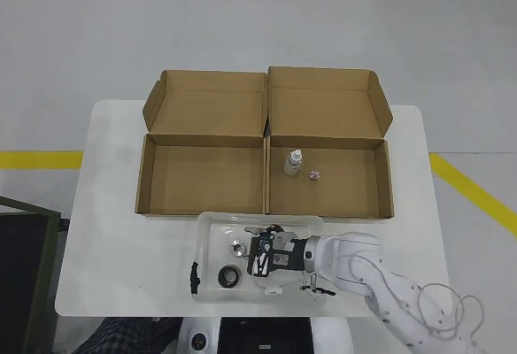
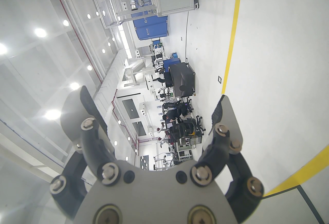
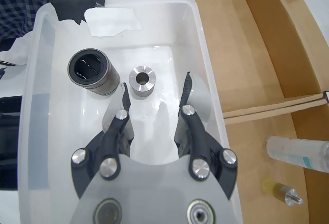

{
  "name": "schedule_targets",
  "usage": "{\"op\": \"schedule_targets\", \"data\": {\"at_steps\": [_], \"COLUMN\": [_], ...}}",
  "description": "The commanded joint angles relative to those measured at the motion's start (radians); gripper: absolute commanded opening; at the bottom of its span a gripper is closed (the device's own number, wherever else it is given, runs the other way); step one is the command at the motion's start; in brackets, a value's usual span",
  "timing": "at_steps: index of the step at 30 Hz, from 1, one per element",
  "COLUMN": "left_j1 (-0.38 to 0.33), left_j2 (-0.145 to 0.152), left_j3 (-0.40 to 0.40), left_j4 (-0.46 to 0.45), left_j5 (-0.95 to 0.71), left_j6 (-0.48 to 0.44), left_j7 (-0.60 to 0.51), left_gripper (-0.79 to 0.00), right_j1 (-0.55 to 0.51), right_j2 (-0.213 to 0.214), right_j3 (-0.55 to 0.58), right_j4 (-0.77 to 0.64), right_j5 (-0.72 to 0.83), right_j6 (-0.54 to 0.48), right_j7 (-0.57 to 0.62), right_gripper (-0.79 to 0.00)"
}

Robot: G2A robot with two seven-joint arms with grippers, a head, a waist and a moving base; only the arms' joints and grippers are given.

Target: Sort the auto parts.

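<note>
A clear plastic bin point(image 1: 207, 228) point(image 3: 199, 29) at the table's front holds a small silver bushing point(image 1: 235, 247) point(image 3: 142, 80) and a larger black-ended linear bearing point(image 1: 230, 276) point(image 3: 93, 75). My right gripper point(image 1: 257, 257) point(image 3: 156, 86) is above the bin, open. The bushing lies below and beyond its fingertips point(image 3: 125, 93), nearer one of them, and does not touch either. The bearing lies off to the side of the gripper. My left gripper point(image 2: 154, 101) is open and holds nothing; it points out at the hall.
Two open cardboard boxes stand behind the bin. The left box point(image 1: 201, 177) point(image 3: 244, 42) has nothing in it. The right box point(image 1: 365, 190) holds a white bottle point(image 1: 292, 162) point(image 3: 295, 154) and a small metal part point(image 1: 313, 174) point(image 3: 284, 194). Black tape point(image 1: 194, 277) point(image 3: 74, 7) sticks to the bin's end.
</note>
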Motion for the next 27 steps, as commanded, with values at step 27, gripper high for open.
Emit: {"op": "schedule_targets", "data": {"at_steps": [27], "left_j1": [0.0], "left_j2": [0.0], "left_j3": [0.0], "left_j4": [0.0], "left_j5": [0.0], "left_j6": [0.0], "left_j7": [0.0], "left_gripper": [0.0], "right_j1": [0.13], "right_j2": [-0.062], "right_j3": [-0.144], "right_j4": [0.22], "right_j5": [0.025], "right_j6": [0.003], "right_j7": [-0.053], "right_gripper": [-0.403]}}
